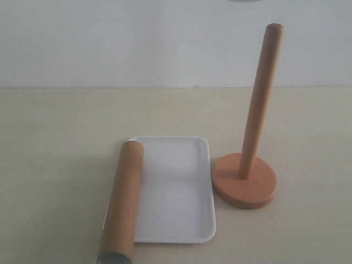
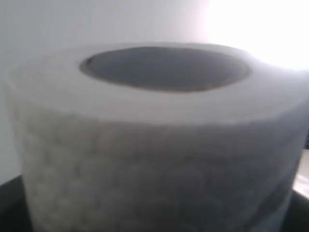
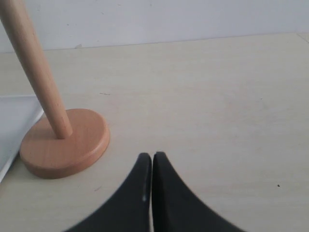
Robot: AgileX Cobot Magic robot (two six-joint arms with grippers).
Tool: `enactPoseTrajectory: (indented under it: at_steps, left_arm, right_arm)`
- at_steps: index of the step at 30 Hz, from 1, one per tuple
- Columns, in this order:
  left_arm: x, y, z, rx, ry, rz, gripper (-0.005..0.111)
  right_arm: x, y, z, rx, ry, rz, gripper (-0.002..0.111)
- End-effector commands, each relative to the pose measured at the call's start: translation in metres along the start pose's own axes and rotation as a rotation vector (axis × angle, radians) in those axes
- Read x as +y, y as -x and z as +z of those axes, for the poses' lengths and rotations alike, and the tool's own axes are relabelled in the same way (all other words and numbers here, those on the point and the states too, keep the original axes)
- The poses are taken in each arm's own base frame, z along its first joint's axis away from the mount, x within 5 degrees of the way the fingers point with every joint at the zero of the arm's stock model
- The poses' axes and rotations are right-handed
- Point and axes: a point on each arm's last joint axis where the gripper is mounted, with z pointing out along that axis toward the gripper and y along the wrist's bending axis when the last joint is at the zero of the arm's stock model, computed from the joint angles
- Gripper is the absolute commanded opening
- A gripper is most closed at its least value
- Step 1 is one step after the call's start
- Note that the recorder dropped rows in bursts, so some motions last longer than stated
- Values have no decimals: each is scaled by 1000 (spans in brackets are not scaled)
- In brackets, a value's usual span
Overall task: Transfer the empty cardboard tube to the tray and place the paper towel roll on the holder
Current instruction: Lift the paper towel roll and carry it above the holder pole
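Observation:
The paper towel roll fills the left wrist view, white and embossed, with its hollow core facing up. Dark fingers of my left gripper show at both lower corners, closed on the roll's sides. Only the roll's bottom edge, and neither gripper, appears in the exterior view. The empty cardboard tube lies along the left rim of the white tray, one end past the front edge. The holder stands upright just right of the tray, its post bare. My right gripper is shut and empty, near the holder's base.
The pale wooden tabletop stretches back to a white wall. A corner of the tray touches the holder's base in the right wrist view.

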Motion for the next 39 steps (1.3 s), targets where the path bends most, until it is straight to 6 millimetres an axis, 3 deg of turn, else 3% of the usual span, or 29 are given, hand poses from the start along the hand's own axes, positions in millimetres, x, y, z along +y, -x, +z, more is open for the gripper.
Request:
enactPoseTrajectory:
  at_steps: [1,9,23,31,39]
  left_arm:
    - [6,1,23,-38,28,-43,4]
    - [13,-27,48,13,29,-57,4]
    - [18,-56,62,74,33,-27,4]
    - [22,-82,73,127,33,24,4]
    - [25,-116,70,227,33,74,4]
  right_arm:
    - [0,1,0,-10,-6,-1,0]
    - [0,1,0,-10,-6,-1,0]
    - [0,1,0,-10,-6,-1,0]
    - [0,2,0,-27,-6,-1,0]
    - [0,2,0,-29,-6,-1,0]
